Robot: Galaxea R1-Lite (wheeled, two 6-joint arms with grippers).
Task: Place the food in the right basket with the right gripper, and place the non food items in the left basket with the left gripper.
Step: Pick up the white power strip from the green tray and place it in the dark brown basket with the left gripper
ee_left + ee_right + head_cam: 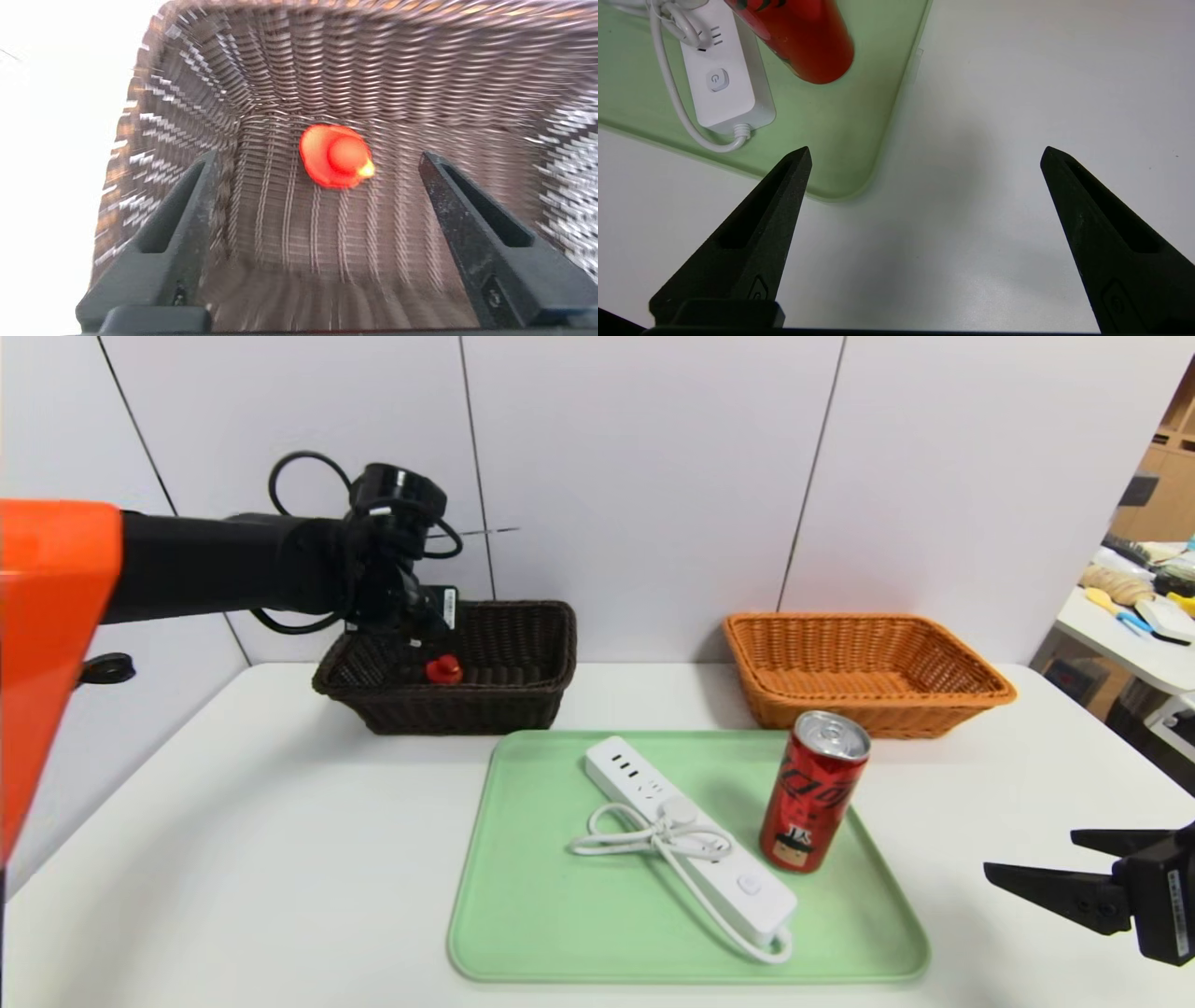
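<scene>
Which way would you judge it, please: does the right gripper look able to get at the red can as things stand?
Probably yes: the right gripper is open and empty beside the tray, and nothing appears to stand between it and the upright can.

head camera above facing wall, wrist cameras close, downward, sharing neither basket nor tray

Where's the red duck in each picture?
Head view: inside the dark basket, under the left gripper.
Left wrist view: in the middle, on the basket floor, between the open fingers.
Right wrist view: not there.
Shared landmark: the dark basket in the first two; none in all three.
</scene>
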